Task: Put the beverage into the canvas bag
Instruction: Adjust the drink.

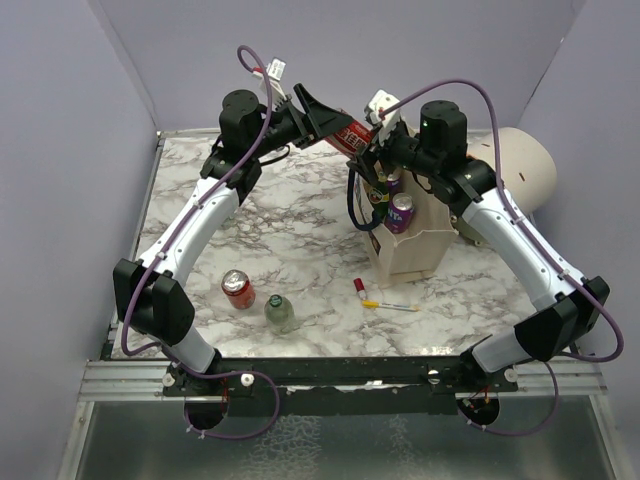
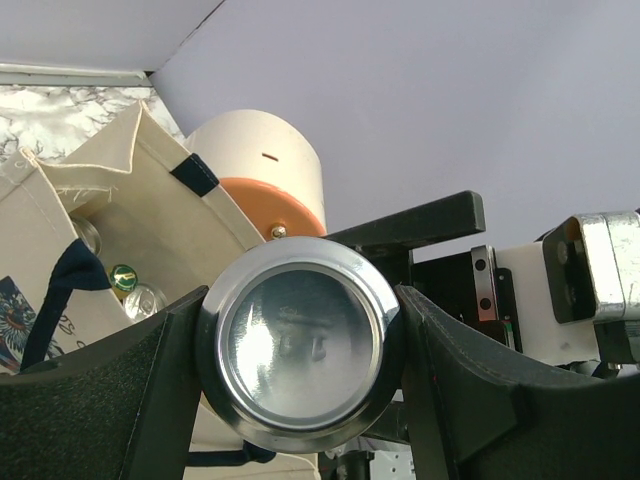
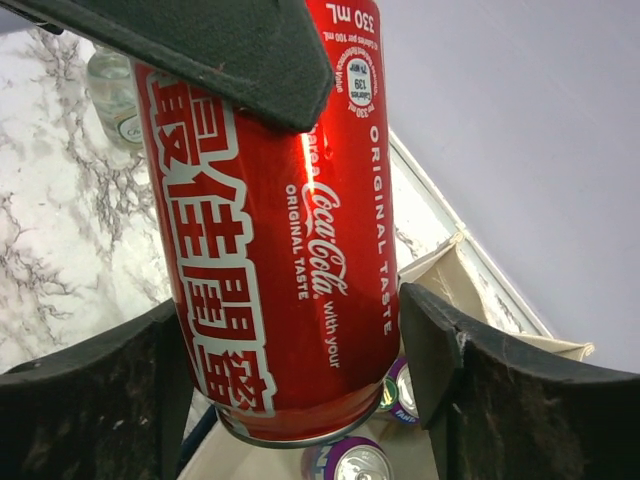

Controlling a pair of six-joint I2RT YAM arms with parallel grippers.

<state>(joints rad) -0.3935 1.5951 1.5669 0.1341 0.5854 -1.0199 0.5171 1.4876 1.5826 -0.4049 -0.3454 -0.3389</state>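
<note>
A red Coca-Cola can (image 1: 352,135) hangs on its side over the far end of the beige canvas bag (image 1: 415,250). My left gripper (image 1: 340,128) is shut on the can; the left wrist view shows the can's silver base (image 2: 300,345) tight between both fingers. My right gripper (image 1: 378,150) meets it from the right. In the right wrist view the can (image 3: 280,230) fills the space between my right fingers (image 3: 470,400), which stand against both its sides near the top. A left finger (image 3: 200,40) lies across its base end. The open bag (image 3: 450,270) is below.
Purple cans (image 1: 401,212) stand inside the bag, also in the right wrist view (image 3: 350,462). A second red can (image 1: 237,289), a green glass bottle (image 1: 279,312), a small red-capped tube (image 1: 359,286) and a pen (image 1: 388,305) lie in front. A cream-and-orange cylinder (image 1: 525,165) lies at the right.
</note>
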